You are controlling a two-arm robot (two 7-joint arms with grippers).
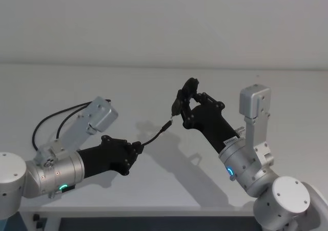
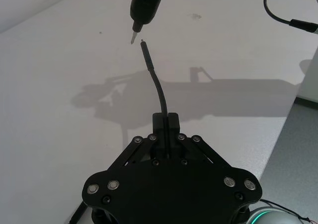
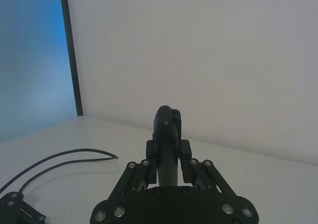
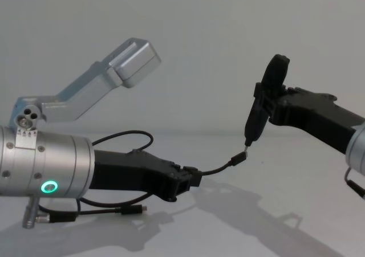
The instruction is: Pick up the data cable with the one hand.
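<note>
jutting from the clenched black left gripper point(image 1: 137, 146), the thin black data cable point(image 1: 154, 135) is held, its plug near a black pen-like tool point(image 1: 178, 105) grasped by the right gripper point(image 1: 195, 102).

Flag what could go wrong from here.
1. The left claw pinches the data cable well back from its plug, so the free end could sway or slip.
2. That plug sits close to the metal tip of the black tool in the right claw; any small move may knock them together.
</note>
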